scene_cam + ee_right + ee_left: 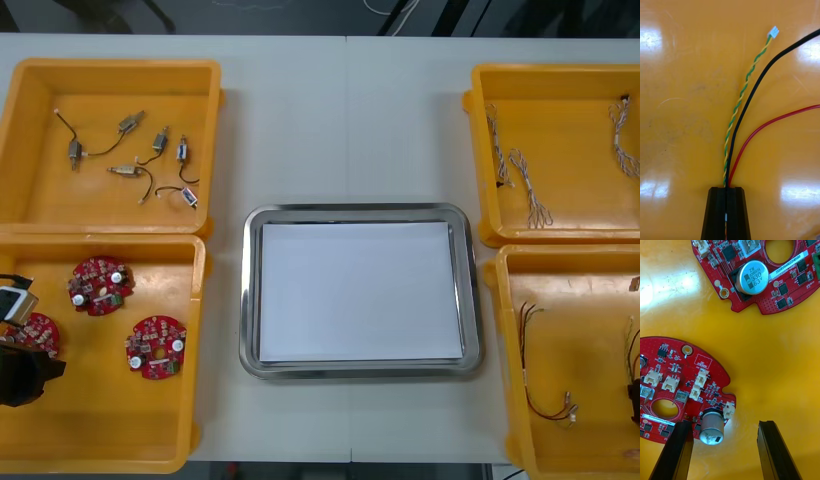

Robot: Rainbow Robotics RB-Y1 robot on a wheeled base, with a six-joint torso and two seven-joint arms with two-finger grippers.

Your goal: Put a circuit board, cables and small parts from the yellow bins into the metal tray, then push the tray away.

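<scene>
The counter [345,120] has a light, off-white surface. A thin straight seam [347,100] crosses it from the far edge toward the near edge, about midway between the left and right edges. Beyond the far edge lies a dark floor [300,12]. On that floor, a thin white cord [382,9] curves near the middle of the far edge. Dark furniture legs [115,12] stand toward the far left corner; their kind cannot be told.

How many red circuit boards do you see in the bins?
3 boards, all in the near left bin: one toward its far side, one near its right side, one partly beneath the left arm, which may hide more.
</scene>
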